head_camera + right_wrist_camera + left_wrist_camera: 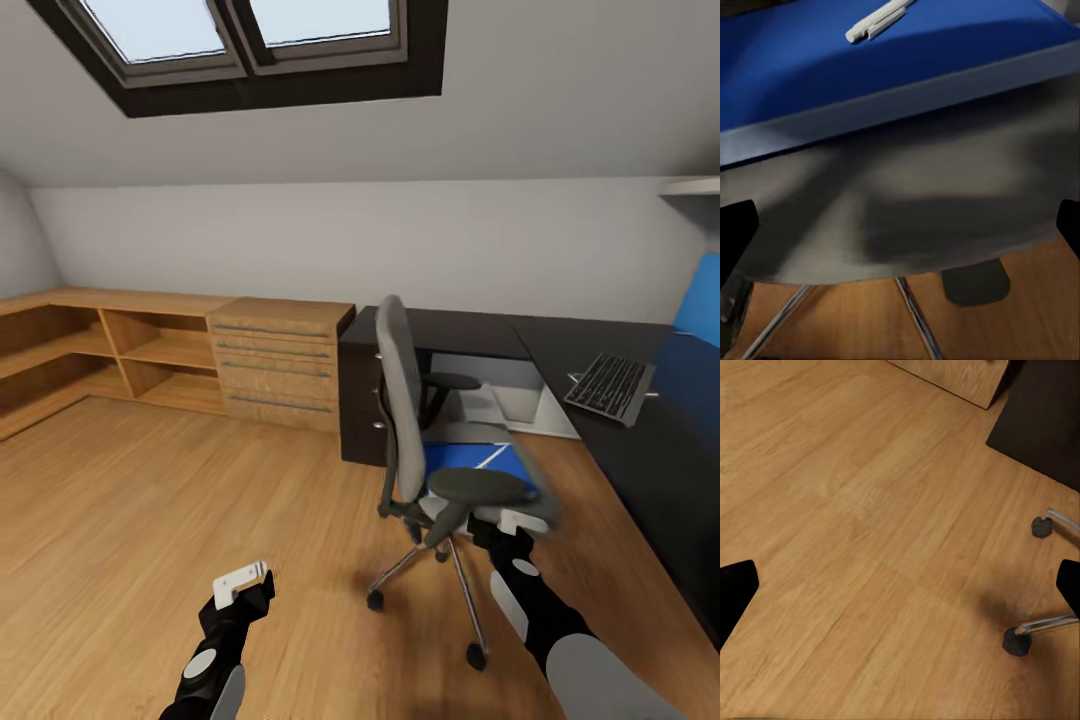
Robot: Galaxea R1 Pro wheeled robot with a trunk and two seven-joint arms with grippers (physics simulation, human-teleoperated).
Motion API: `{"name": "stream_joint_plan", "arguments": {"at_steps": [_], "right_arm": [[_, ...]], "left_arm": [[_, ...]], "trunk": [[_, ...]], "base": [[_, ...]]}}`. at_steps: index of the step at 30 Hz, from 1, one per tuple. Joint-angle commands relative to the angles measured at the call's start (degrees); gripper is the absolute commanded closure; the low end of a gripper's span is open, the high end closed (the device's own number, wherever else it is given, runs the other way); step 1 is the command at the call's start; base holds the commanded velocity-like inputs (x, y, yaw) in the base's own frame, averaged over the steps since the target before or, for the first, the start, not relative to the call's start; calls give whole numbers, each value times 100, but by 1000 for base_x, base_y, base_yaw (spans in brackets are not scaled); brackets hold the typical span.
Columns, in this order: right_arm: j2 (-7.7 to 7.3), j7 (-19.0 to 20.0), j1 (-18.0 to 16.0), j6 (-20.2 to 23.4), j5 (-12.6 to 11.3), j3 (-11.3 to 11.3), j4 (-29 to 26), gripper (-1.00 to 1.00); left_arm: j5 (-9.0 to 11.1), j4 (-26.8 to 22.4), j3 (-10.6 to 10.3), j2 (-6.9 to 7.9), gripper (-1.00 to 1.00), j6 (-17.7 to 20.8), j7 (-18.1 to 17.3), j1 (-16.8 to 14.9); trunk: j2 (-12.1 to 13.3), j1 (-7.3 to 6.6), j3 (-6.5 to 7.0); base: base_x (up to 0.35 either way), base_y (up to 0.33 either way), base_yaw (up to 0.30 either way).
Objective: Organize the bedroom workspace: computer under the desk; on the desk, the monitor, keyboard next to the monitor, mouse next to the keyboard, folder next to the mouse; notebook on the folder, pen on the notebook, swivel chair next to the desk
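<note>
The grey swivel chair point(402, 400) stands on the wood floor in front of the black L-shaped desk point(590, 340), its side turned to me. The blue folder point(465, 462) lies on its seat, and a thin white pen point(877, 21) rests on the folder point(870, 67). A silver keyboard point(610, 387) with dark keys lies on the desk's right wing. My right gripper point(513, 522) is open, level with the seat's near edge point(915, 202) and just short of it. My left gripper point(245, 582) is open over bare floor, left of the chair's base.
A light wooden chest of drawers point(280, 365) and open shelves point(90, 355) run along the back wall. The desk's black drawer unit point(360, 400) stands behind the chair. Chrome chair legs with castors point(1018, 641) spread over the floor. A blue panel point(700, 305) shows at the right edge.
</note>
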Motion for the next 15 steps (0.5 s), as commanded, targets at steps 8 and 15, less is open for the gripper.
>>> {"name": "stream_joint_plan", "arguments": {"at_steps": [8,15], "right_arm": [[-2,-6,-2,-27,-60,13,0,-100],[7,-6,-2,-27,-63,13,2,-100]], "left_arm": [[30,-7,-15,0,-100,21,37,-4],[30,-7,-17,2,-100,21,37,-4]], "trunk": [[-2,-1,-5],[-2,-1,-10]], "base": [[0,0,268],[0,0,268]]}}
